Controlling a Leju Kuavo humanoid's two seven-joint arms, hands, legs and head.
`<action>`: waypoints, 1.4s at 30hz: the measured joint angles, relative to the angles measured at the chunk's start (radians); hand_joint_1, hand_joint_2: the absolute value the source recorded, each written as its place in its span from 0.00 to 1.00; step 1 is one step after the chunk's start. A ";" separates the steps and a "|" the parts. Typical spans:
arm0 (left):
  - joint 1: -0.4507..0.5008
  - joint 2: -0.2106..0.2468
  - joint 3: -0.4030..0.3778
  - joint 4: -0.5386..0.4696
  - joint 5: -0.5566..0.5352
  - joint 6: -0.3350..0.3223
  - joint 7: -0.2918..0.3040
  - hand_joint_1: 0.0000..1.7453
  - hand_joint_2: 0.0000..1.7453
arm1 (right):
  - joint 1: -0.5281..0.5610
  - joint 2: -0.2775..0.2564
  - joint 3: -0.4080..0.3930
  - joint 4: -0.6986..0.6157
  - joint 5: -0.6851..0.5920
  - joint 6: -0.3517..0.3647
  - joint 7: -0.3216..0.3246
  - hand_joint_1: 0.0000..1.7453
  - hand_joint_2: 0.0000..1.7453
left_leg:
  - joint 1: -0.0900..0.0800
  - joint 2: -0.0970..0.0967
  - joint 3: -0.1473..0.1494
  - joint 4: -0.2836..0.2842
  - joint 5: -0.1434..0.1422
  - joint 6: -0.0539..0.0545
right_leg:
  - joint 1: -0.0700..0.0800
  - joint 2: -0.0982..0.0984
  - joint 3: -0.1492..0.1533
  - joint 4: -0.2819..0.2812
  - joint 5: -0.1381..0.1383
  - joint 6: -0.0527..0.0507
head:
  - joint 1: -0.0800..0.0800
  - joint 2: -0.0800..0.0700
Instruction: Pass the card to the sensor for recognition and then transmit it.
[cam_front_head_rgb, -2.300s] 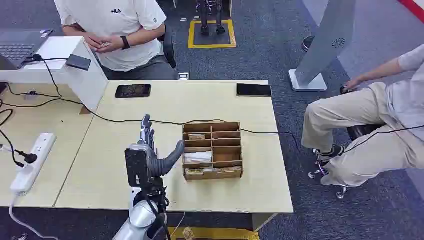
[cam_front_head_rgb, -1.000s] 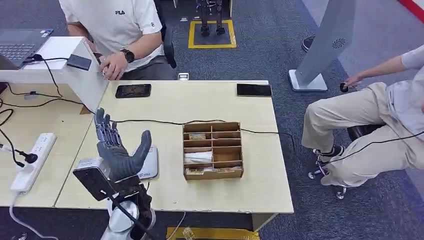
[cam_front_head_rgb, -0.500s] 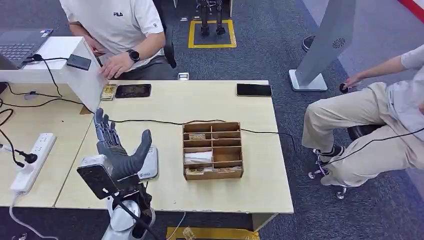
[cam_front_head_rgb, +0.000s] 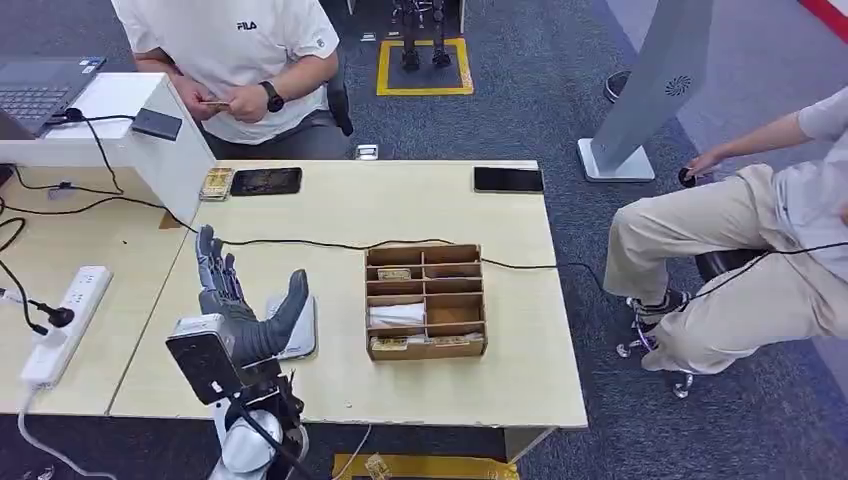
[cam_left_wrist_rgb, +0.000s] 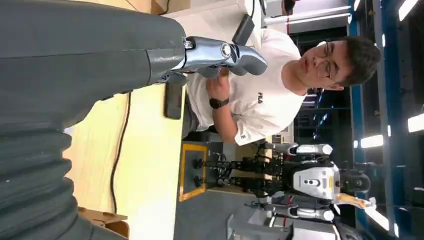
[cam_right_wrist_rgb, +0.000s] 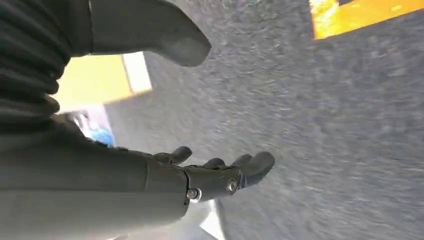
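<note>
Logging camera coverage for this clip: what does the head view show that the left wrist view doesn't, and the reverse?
Head view alone: the wooden compartment box, the power strip, two seated people and the dark phone on the right. Left wrist view alone: the upper body of a parked humanoid robot behind the person. Shared: the open left hand, the light wooden table, the person in the white shirt.

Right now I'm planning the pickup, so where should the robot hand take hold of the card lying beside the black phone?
Probably its near edge, from above on the robot's side: the card lies flat, with the black phone close on one side and the white stand on the other.
</note>
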 joint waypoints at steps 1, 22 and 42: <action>0.000 0.000 -0.003 0.000 0.000 0.000 0.000 0.00 1.00 | 0.006 0.002 -0.003 -0.007 -0.001 0.002 0.001 0.00 1.00 | 0.000 0.000 0.000 0.000 0.000 0.000 | 0.000 0.000 0.000 0.000 0.000 0.000 | 0.000 0.000; 0.007 -0.029 -0.001 0.000 -0.143 0.000 -0.055 0.00 1.00 | 0.035 0.057 -0.077 -0.108 0.026 0.072 0.010 0.00 1.00 | 0.000 0.000 0.000 0.000 0.000 0.000 | 0.000 0.000 0.000 0.000 0.000 0.000 | 0.000 0.000; -0.124 -0.108 0.107 0.131 -0.772 0.001 0.077 0.00 1.00 | 0.009 0.051 -0.096 -0.086 0.147 0.057 -0.020 0.00 1.00 | -0.001 0.001 0.001 0.001 0.000 0.000 | 0.000 0.001 0.001 0.000 0.001 0.000 | 0.000 0.000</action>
